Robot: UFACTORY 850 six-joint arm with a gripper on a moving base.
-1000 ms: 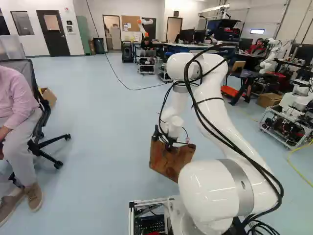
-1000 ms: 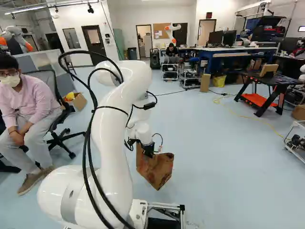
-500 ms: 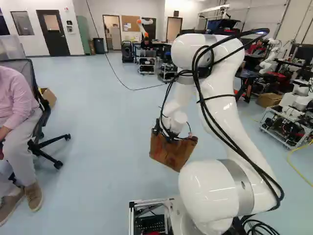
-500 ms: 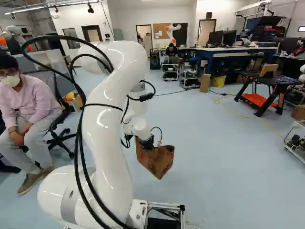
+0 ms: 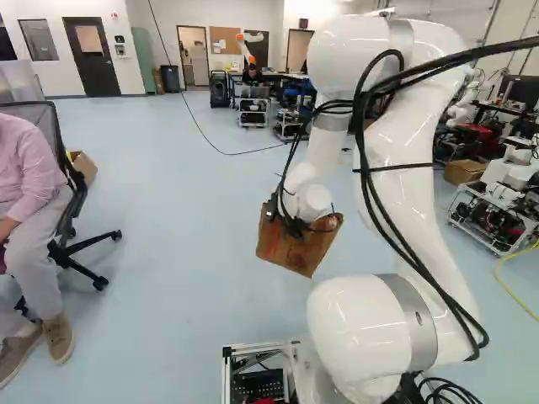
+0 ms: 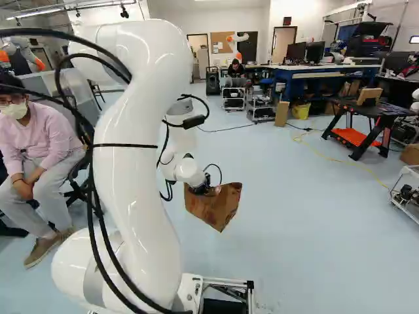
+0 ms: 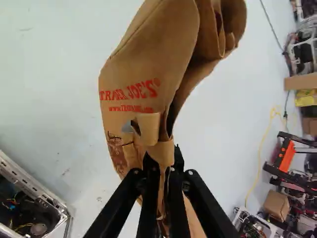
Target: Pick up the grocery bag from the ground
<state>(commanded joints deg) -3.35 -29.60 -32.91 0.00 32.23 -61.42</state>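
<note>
Tool: clenched on the paper bag; in the left base view it (image 5: 286, 222) sits at the bag's upper part, and in the wrist view its two dark fingers press the gathered paper between them from both sides.
Bag: brown paper bag (image 5: 295, 251) with red print, hanging tilted from the tool, one lower corner pointing down; it looks held clear of the floor.
Bag top: creased and bunched; a curled paper flap (image 7: 147, 128) stands just ahead of the fingers.
Arm: white arm (image 5: 400, 198), bent high at the elbow, its wrist angled down to the bag, black cables looped along it.
Floor: pale blue floor (image 6: 294, 242), spreading around the bag in both base views; its far edge, along the back wall, lies well apart from the bag.
Chair: black office chair (image 5: 84, 271) at the left of the left base view, apart from the bag.
Work table: black, with an orange shelf (image 6: 353, 136), at the right of the right base view.
</note>
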